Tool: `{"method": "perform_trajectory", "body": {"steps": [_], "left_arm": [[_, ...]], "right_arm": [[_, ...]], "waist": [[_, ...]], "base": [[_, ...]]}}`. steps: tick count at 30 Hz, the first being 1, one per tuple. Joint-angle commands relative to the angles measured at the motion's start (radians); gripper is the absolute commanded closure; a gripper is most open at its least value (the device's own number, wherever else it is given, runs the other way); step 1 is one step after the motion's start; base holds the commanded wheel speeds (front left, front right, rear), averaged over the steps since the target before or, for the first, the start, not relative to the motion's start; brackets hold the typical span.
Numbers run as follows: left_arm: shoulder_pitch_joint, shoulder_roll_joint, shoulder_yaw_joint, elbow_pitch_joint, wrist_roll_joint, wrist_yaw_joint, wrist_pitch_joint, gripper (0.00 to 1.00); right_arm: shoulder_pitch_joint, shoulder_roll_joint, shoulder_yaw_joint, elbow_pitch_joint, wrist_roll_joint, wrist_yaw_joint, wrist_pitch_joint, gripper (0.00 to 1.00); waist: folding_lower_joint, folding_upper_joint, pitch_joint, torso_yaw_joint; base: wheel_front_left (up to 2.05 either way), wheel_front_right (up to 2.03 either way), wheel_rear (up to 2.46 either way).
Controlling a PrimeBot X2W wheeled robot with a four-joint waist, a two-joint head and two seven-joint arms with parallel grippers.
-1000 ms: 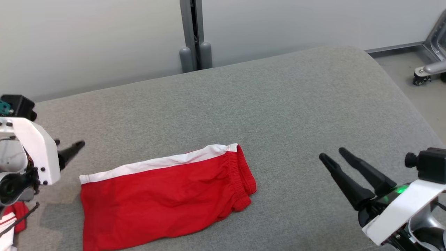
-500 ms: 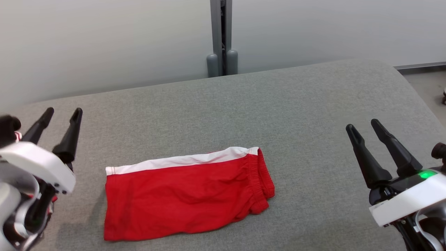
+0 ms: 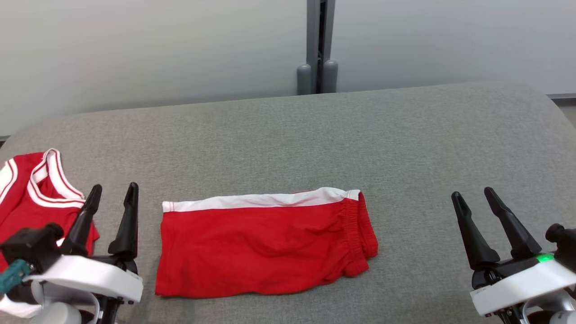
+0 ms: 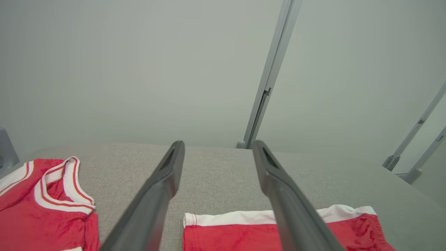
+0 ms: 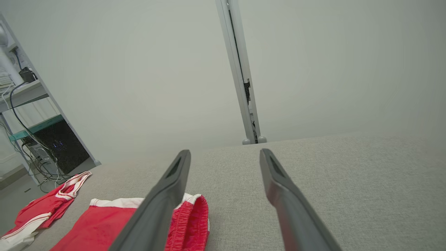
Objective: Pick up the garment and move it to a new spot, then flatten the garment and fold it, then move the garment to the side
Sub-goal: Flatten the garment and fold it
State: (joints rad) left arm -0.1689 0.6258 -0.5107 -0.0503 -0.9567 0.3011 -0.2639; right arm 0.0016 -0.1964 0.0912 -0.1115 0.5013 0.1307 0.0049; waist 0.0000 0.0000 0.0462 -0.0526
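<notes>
**Arms moving, garment folded.**
Left gripper, back from the left edge of the padded table, and right gripper both are wide and empty. Garment lies centred near the front edge. Probable remaining step: shift it sideways.

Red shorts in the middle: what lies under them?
The red shorts lie flat on the grey cushion, which shows all around them. Anything beneath the cloth is covered.

Grey padded surface, maybe a bed, bears shorts and jersey.
</notes>
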Motion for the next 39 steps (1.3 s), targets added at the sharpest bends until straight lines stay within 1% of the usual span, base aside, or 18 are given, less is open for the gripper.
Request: {"method": "perform_trajectory", "body": {"steps": [1, 2, 6, 9, 11, 16, 18, 24, 26, 32, 39], "left_arm": [[0.034, -0.036, 0.042, 0.002, 0.048, -0.01, 0.0, 0.0], [0.034, -0.036, 0.042, 0.002, 0.048, -0.01, 0.0, 0.0], [0.096, -0.105, 0.1, 0.017, 0.151, -0.018, 0.0, 0.0], [0.128, -0.157, 0.134, 0.017, 0.226, -0.033, 0.0, 0.0], [0.145, -0.176, 0.124, 0.018, 0.288, -0.053, 0.0, 0.0], [0.162, -0.228, 0.135, 0.02, 0.364, -0.099, 0.0, 0.0], [0.158, -0.252, 0.145, 0.02, 0.382, -0.109, 0.0, 0.0], [0.138, -0.294, 0.134, 0.05, 0.421, -0.156, 0.0, 0.0], [0.13, -0.305, 0.129, 0.06, 0.43, -0.17, 0.0, 0.0], [0.11, -0.325, 0.124, 0.088, 0.441, -0.197, 0.0, 0.0], [0.095, -0.342, 0.126, 0.109, 0.449, -0.218, 0.0, 0.0]], "right_arm": [[0.012, -0.004, -0.006, 0.004, -0.014, 0.0, -0.035, 0.0], [0.012, -0.004, -0.006, 0.004, -0.014, 0.0, -0.035, 0.0], [0.006, -0.001, 0.011, 0.028, -0.028, 0.0, -0.064, 0.0], [-0.016, -0.021, 0.056, 0.069, -0.016, 0.0, -0.057, 0.0], [-0.035, -0.033, 0.085, 0.109, -0.002, 0.0, -0.061, 0.0], [-0.098, -0.053, 0.135, 0.24, 0.022, 0.0, -0.044, 0.0], [-0.129, -0.036, 0.146, 0.295, 0.053, 0.0, -0.025, 0.0], [-0.213, -0.033, 0.216, 0.441, 0.088, 0.0, 0.015, 0.0], [-0.233, -0.029, 0.225, 0.491, 0.095, 0.0, 0.029, 0.0], [-0.266, -0.01, 0.234, 0.611, 0.115, 0.0, 0.081, 0.0], [-0.273, -0.007, 0.202, 0.716, 0.103, 0.0, 0.116, 0.0]], "waist": [[0.0, 0.0, 0.005, 0.011], [0.0, 0.0, 0.005, 0.011], [0.0, 0.0, 0.012, 0.026], [0.0, 0.0, 0.017, 0.041], [0.0, 0.0, 0.023, 0.053], [0.0, 0.0, 0.035, 0.091], [0.0, 0.0, 0.039, 0.11], [0.0, 0.0, 0.053, 0.167], [0.0, 0.0, 0.057, 0.187], [0.0, 0.0, 0.067, 0.231], [0.0, 0.0, 0.079, 0.251]], "base": [[0.0, 0.0, 0.0], [0.0, 0.0, 0.0], [0.0, 0.0, 0.0], [0.0, 0.0, 0.0], [0.0, 0.0, 0.0], [0.0, 0.0, 0.0], [0.0, 0.0, 0.0], [0.0, 0.0, 0.0], [0.0, 0.0, 0.0], [0.0, 0.0, 0.0], [0.0, 0.0, 0.0]]}}
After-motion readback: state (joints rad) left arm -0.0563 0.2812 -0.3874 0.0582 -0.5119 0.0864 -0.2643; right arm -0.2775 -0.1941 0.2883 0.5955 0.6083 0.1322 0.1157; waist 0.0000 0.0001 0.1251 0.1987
